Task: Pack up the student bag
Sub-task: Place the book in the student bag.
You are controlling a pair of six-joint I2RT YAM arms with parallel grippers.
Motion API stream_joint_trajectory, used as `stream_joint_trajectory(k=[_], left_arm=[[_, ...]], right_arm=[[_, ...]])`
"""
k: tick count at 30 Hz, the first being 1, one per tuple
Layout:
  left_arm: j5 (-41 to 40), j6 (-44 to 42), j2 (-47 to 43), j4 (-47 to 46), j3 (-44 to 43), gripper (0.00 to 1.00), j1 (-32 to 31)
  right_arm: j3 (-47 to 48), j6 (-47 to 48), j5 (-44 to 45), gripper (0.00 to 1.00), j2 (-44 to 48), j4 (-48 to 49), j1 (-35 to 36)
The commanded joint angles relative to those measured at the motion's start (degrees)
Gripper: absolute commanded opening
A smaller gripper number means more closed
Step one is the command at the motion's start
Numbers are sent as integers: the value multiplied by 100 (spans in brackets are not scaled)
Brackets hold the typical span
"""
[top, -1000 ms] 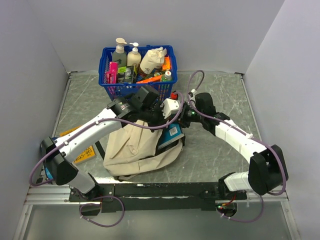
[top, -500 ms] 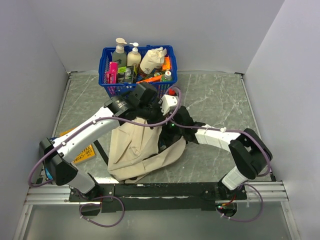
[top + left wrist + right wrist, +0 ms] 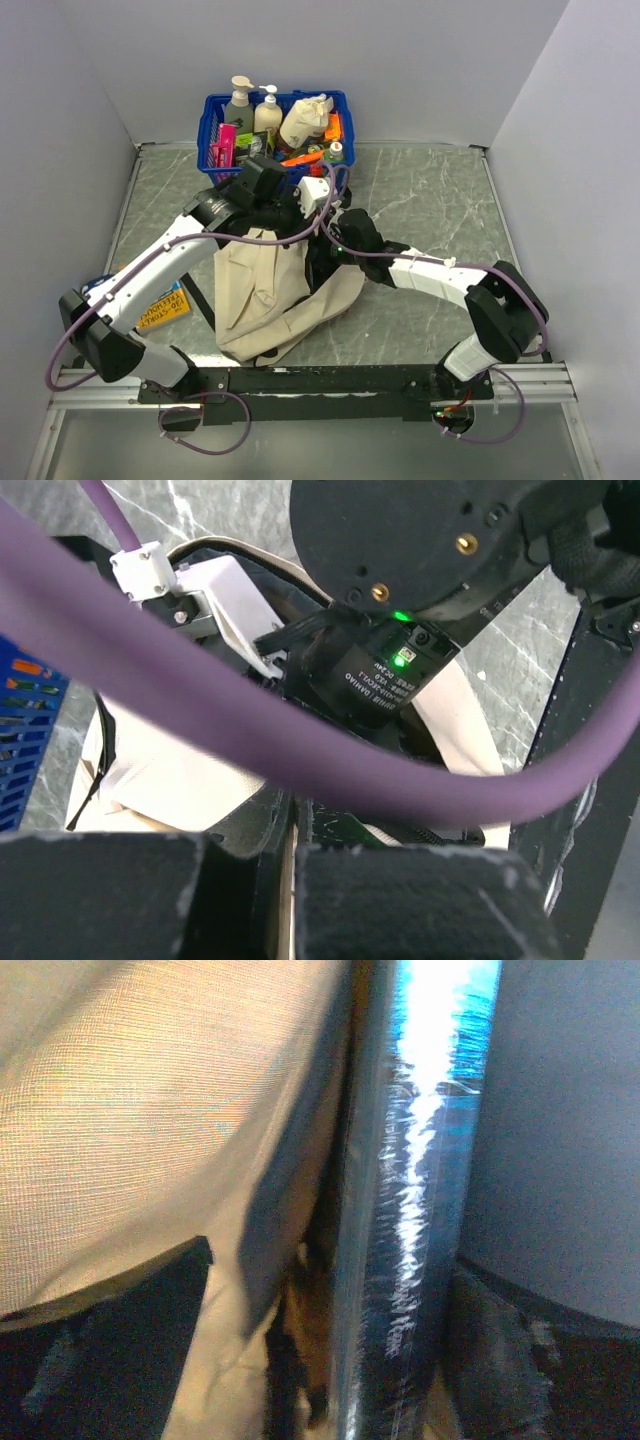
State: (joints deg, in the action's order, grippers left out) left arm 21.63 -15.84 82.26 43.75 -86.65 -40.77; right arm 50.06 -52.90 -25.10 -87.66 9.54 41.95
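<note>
The beige student bag (image 3: 262, 300) lies in the middle of the table, its mouth pulled up toward the basket. My left gripper (image 3: 292, 218) is shut on the bag's rim; in the left wrist view a thin strip of beige fabric (image 3: 283, 900) shows between the pads of my left gripper (image 3: 290, 880). My right arm (image 3: 430, 275) reaches into the bag's mouth, hiding its gripper from above. In the right wrist view my right gripper (image 3: 325, 1360) stands open inside the bag. A glossy dark blue book (image 3: 420, 1210) stands on edge beside the right finger, with beige bag fabric (image 3: 150, 1110) to the left.
A blue plastic basket (image 3: 212, 140) holding pump bottles and other items stands at the back, just behind my left wrist. A yellow booklet (image 3: 165, 303) lies at the left, by the left arm. Grey walls enclose the table on three sides.
My right gripper carried the blue book down into the bag's mouth and has opened, its fingers now apart from it. The left arm lifted the bag's rim back toward the basket.
</note>
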Motion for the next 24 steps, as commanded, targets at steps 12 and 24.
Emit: stream_joint_trajectory(k=[12, 24], left_arm=[[-828, -543, -701, -235, 1898, 1, 1352], [-1292, -483, -1255, 73, 1256, 1, 2292]], right_arm=[[-425, 1510, 910, 98, 3025, -927, -1382], [-1191, 1757, 2360, 97, 2570, -1763, -2033]])
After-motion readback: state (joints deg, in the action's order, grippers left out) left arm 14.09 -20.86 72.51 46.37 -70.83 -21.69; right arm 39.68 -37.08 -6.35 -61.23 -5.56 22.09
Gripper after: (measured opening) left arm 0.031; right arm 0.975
